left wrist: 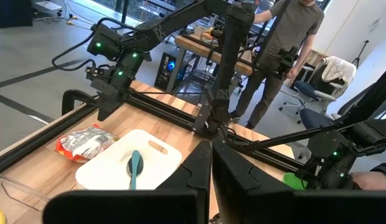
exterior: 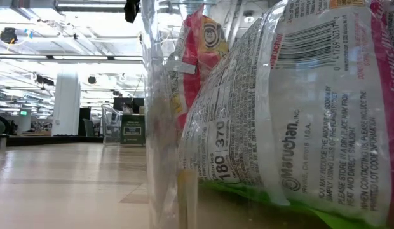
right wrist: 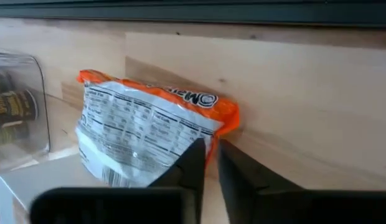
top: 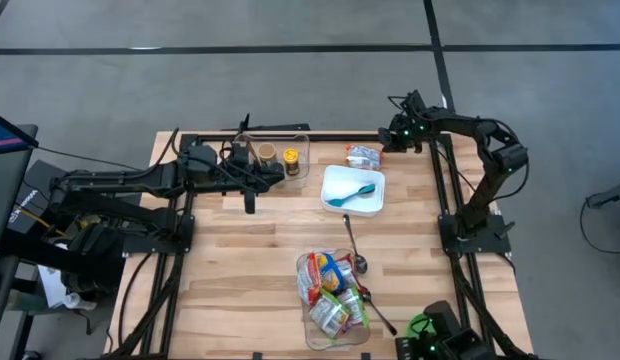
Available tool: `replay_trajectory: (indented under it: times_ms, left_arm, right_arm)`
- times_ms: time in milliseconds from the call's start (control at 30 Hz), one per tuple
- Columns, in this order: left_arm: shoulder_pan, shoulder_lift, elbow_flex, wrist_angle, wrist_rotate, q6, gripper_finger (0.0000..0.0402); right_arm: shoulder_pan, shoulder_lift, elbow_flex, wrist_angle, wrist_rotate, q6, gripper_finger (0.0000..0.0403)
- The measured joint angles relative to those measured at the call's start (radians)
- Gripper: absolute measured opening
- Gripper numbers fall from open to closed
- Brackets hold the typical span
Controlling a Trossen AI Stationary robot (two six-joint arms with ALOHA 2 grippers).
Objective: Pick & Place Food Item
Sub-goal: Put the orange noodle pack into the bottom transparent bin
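Ramen packet (right wrist: 149,134): lying flat on the wooden surface (top: 250,260) at its far edge, just beside the white plate (top: 352,190); its near end is being hidden by the gripper in the right wrist view.
Right jaws (right wrist: 210,163): sitting at the packet's orange edge, tips slightly apart with a thin gap; whether they are touching the wrapper is hard to make out.
Left jaws (left wrist: 211,163): pressed together, holding nothing, hovering near the clear container (top: 275,157) with two jars.
Plate: carrying a teal spoon (top: 352,193).
Clear bin (top: 335,300): sitting at the near edge, holding more food packets; it is blocking most of the low view.
Background: a person (left wrist: 281,56) is standing beyond the surface, head cut off.
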Motion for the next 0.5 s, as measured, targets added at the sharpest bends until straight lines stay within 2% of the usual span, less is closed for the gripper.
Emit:
replay_trajectory:
  times_ms: [267, 500]
  left_arm:
    - [0.000, 0.000, 0.000, 0.000, 0.000, 0.000, 0.0008]
    - [0.000, 0.000, 0.000, 0.000, 0.000, 0.000, 0.0008]
  right_arm:
    - [-0.008, -0.001, 0.000, -0.008, 0.001, 0.010, 0.0135]
    - [-0.006, -0.001, -0.001, -0.006, 0.003, 0.010, 0.0180]
